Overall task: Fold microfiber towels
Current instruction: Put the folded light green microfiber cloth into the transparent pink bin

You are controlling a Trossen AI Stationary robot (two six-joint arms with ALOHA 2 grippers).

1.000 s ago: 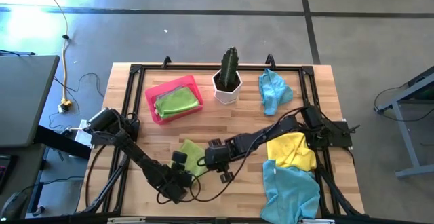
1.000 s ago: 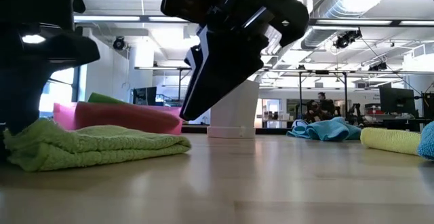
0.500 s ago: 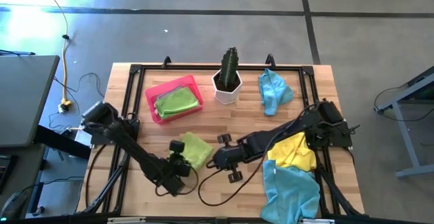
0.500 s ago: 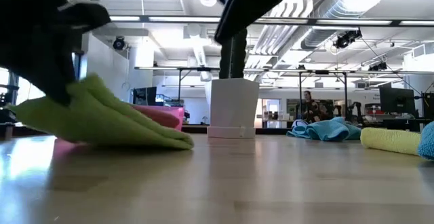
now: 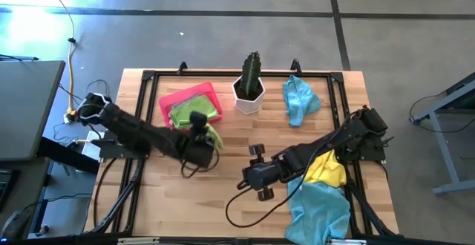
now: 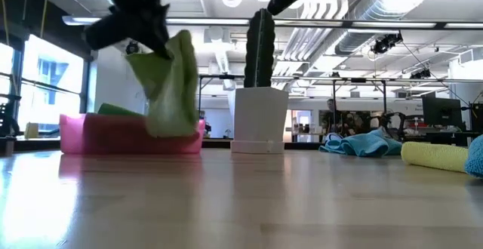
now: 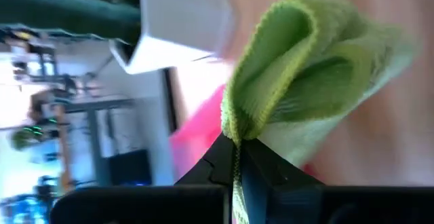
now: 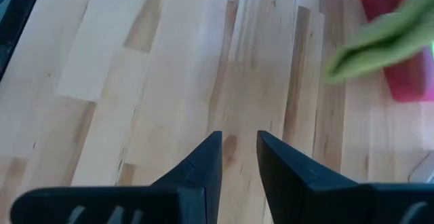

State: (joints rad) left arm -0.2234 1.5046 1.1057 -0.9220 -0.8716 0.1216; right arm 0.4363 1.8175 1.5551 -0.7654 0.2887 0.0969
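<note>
Left end effector (image 5: 199, 128) grips a lime towel (image 6: 167, 83) beside the pink tray (image 5: 168, 115) holding a green towel (image 5: 191, 109)

Folded lime green towel (image 6: 170, 83) hanging lifted; another green (image 5: 194, 110) in tray; blue (image 5: 300, 100), yellow (image 5: 325, 169) crumpled.

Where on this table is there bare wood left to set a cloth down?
The front-left part of the table is bare, as is the strip between the left hand and right hand. The right side is crowded: yellow towel, big blue towel, small blue towel.
</note>
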